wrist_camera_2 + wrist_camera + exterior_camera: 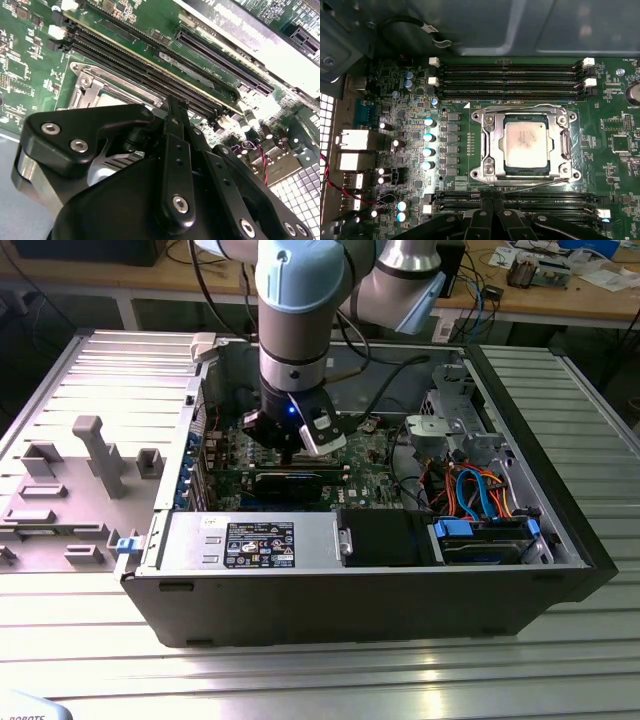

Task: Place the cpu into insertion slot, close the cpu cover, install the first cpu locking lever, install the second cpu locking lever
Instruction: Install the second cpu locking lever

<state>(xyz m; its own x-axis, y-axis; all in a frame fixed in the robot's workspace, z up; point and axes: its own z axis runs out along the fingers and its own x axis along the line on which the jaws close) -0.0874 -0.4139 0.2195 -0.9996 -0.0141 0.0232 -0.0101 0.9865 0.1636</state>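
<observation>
- Exterior view: the gripper (288, 453) hangs low inside the open computer case (560, 540), over the green board (370, 455), on a ribbed metal surface (320, 680).
- Second wrist view: whether its fingers grip anything cannot be told.
- First wrist view: the cpu (527, 144) sits in its socket, with the cpu cover (490, 145) closed around it.

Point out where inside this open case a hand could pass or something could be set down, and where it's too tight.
Free: the ribbed table in front of the case, and beside its right wall in the exterior view. Crowded: the green board around the cpu is hemmed by memory slots and capacitors, with the hand overhead.
</observation>
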